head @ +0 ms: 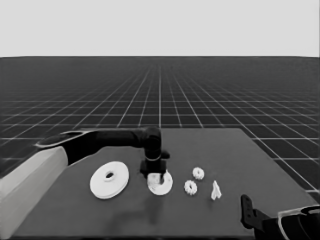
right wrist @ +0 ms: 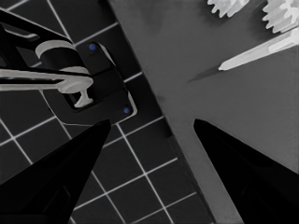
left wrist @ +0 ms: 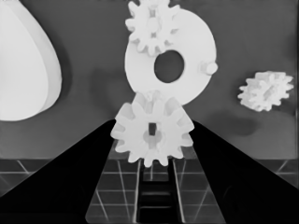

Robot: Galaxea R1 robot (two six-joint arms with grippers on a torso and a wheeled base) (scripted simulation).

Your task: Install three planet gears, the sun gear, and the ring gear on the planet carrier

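Occlusions and cut-offs at the smaller round part.
Head view: left gripper stands over the smaller round part, hiding its far-left portion and centre hole; the gear between the fingers shows only as a pale sliver, teeth too small to tell. Left wrist view: that gear covers the disc's near rim; a second gear on the disc is cut off by the picture's edge, as is the larger round part. Right wrist view: two gears and the thin white piece are cropped; right gripper shows fingertips only.
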